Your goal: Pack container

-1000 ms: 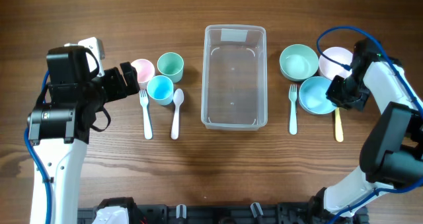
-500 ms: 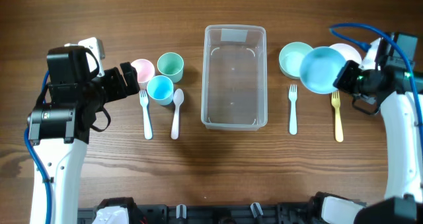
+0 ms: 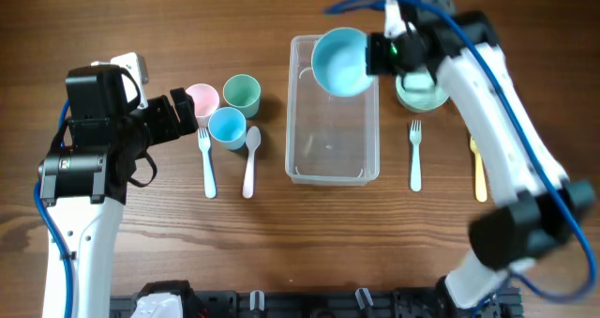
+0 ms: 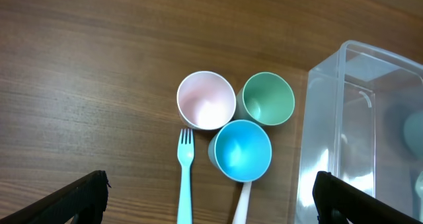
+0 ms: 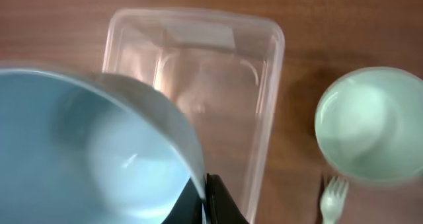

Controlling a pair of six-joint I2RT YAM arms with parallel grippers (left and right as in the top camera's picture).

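Note:
The clear plastic container [image 3: 333, 121] stands in the middle of the table; it also shows in the right wrist view [image 5: 218, 85] and the left wrist view [image 4: 357, 138]. My right gripper [image 3: 377, 53] is shut on the rim of a blue bowl [image 3: 339, 61] and holds it above the container's far end. In the right wrist view the blue bowl [image 5: 92, 151] fills the left side, pinched at the jaws [image 5: 203, 196]. My left gripper [image 3: 183, 114] is open and empty beside the cups, its fingertips at the lower corners of the left wrist view [image 4: 211, 201].
Pink [image 3: 202, 98], green [image 3: 241, 93] and blue [image 3: 227, 126] cups stand left of the container, with a blue fork [image 3: 207, 160] and a white spoon [image 3: 250, 159]. A green bowl [image 3: 422, 93], white fork [image 3: 415, 154] and yellow utensil [image 3: 479, 173] lie on the right.
My right gripper lifted the blue bowl from the right side and carried it left, from beside the green bowl to above the container's far end. The left arm has not moved.

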